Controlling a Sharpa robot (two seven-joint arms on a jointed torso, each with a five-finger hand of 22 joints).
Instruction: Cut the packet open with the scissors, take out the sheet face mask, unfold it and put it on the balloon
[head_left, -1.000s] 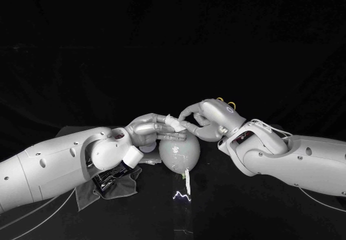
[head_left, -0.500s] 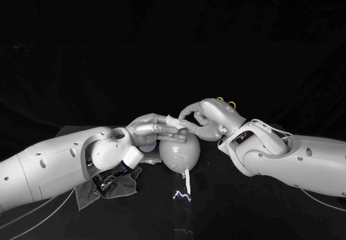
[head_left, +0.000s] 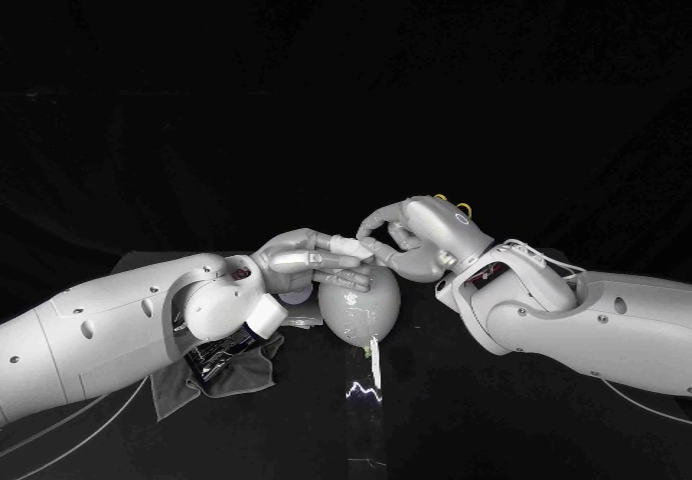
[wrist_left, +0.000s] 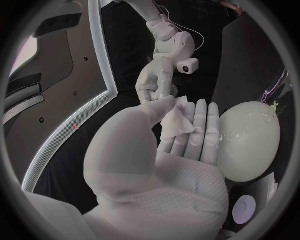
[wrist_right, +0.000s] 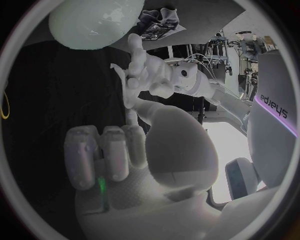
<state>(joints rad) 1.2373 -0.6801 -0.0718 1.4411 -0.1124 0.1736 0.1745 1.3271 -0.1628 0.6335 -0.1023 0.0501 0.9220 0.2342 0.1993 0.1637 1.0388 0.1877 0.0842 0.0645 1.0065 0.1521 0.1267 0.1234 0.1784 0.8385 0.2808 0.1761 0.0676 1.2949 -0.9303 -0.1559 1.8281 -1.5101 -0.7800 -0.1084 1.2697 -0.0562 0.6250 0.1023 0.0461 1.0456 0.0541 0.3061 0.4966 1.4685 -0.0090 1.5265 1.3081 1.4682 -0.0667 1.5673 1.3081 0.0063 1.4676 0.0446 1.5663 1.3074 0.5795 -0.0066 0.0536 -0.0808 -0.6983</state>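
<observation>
Pinching the sheet face mask (wrist_left: 177, 121), a small white folded wad, between the thumb and flat fingers of the left hand (head_left: 307, 259). Holding it at the top end of the pale balloon (head_left: 359, 309), touching or just above, impossible to say which. Reaching in from the other side with the right hand (head_left: 405, 238), with most fingers curled into the palm and one stretched out beside the thumb to the mask's upper edge. Hard to tell whether gripping a layer there or merely touching it. Judging by the mask out and in hand: done with the cutting and the taking out, and at the start of the unfolding. Left to do: peeling the layers apart, spreading the sheet to its full shape, and draping it over the balloon resting on the black table (head_left: 505, 430). Probably calling for firm pinches on opposite edges, given such thin, clingy material.
</observation>
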